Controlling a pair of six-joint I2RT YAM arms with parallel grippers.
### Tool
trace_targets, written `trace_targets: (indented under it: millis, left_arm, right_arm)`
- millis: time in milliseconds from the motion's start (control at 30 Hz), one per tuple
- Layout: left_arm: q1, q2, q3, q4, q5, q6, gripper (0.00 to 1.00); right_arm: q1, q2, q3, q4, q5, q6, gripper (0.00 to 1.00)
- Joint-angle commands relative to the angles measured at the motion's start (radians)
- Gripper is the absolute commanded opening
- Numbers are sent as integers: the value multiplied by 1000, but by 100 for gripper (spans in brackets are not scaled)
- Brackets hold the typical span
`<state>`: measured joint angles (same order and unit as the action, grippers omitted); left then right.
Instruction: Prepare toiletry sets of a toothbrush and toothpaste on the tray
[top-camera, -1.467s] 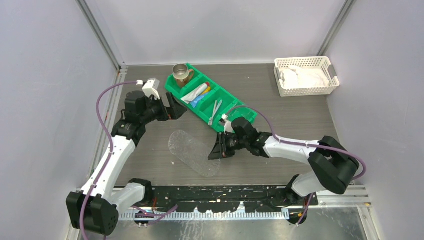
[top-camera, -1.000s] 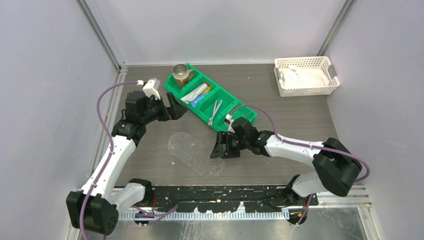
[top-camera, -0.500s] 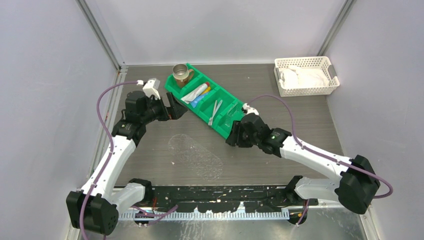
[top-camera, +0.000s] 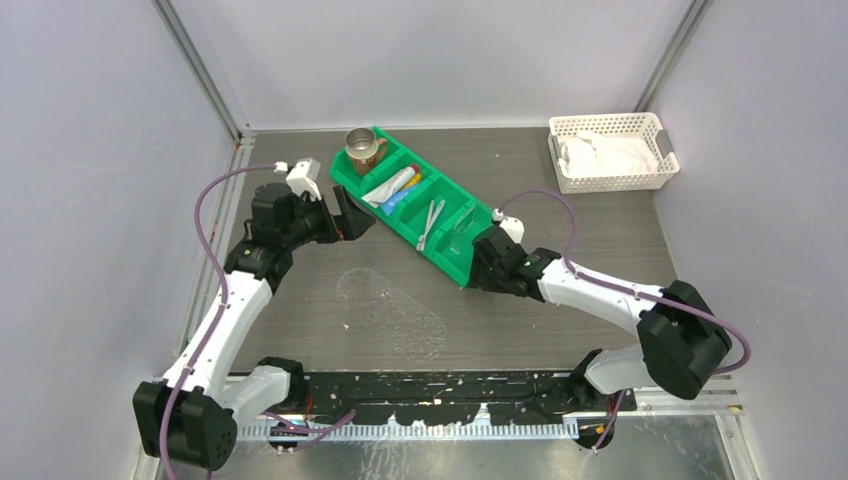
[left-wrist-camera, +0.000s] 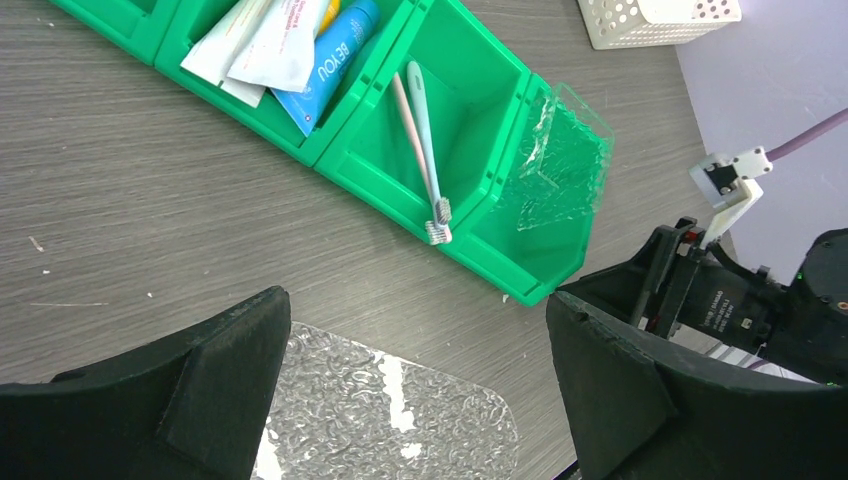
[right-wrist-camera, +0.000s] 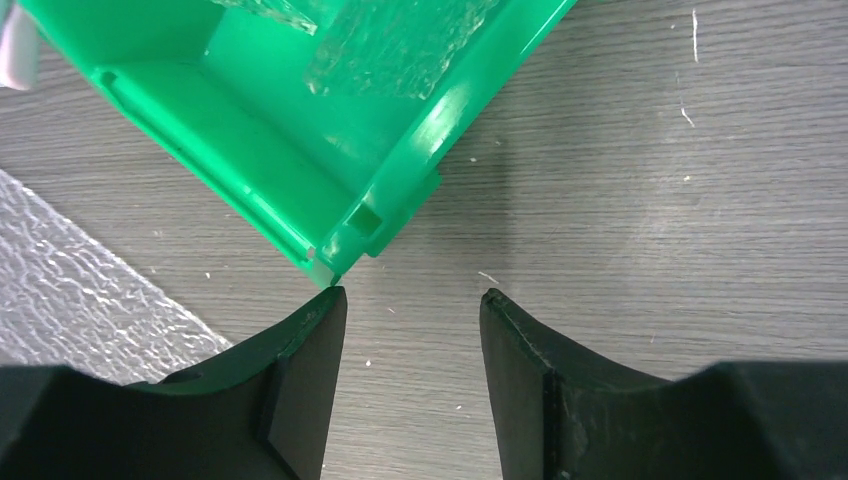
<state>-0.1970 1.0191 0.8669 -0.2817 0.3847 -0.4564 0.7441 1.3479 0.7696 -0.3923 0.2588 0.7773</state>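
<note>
Top external — left pincer (top-camera: 352, 222) wide open, right pincer (right-wrist-camera: 410, 325) parted, low beside green bin (top-camera: 346, 171).

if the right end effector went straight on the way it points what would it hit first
Either the end wall of the green four-compartment plastic bin or the table top beside it, just ahead of the right end effector; height is unclear, so which comes first can't be told.

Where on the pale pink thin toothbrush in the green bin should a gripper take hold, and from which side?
Probably at the neck below the head of the pale pink toothbrush, coming from above: that end rests raised on the rim of the green plastic bin.
</note>
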Motion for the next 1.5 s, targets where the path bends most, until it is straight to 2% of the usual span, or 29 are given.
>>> trace_targets:
  millis: [0, 267, 400, 700, 867, 933, 967, 1067, 1133, 1233, 1467]
  left_arm:
    - [-5, -7, -5, 48, 1, -3, 100]
    - [-6, -12, -5, 45, 3, -4, 100]
    - [-7, -7, -5, 46, 8, -5, 100]
    - [-8, -1, 6, 40, 9, -5, 100]
    - [-9, 3, 6, 41, 8, -4, 100]
    - [-9, 3, 5, 40, 8, -4, 100]
    - [-9, 2, 6, 38, 7, -4, 100]
    - [-10, 1, 6, 35, 4, -3, 100]
    - [-12, 2, 6, 36, 5, -3, 100]
    - [-14, 9, 4, 39, 3, -4, 100]
    - [-19, 10, 3, 35, 1, 0, 100]
  right_arm:
    - [-5, 37, 58, 38, 64, 19, 57]
    - [-15, -11, 57, 53, 48, 16, 57]
    - [-36, 18, 86, 25, 69, -9, 59]
    - [-211, 110, 111, 79, -22, -65, 59]
    - [-262, 159, 161, 56, -30, -109, 57]
    - [-290, 176, 181, 40, -31, -127, 54]
    - [-311, 182, 191, 32, -32, -135, 48]
    - [-358, 201, 215, 8, -33, -174, 20]
    - [-384, 216, 238, -18, -23, -216, 9]
    - [-417, 236, 272, -63, -12, -262, 2]
    - [-424, 270, 311, -87, -9, -332, 1]
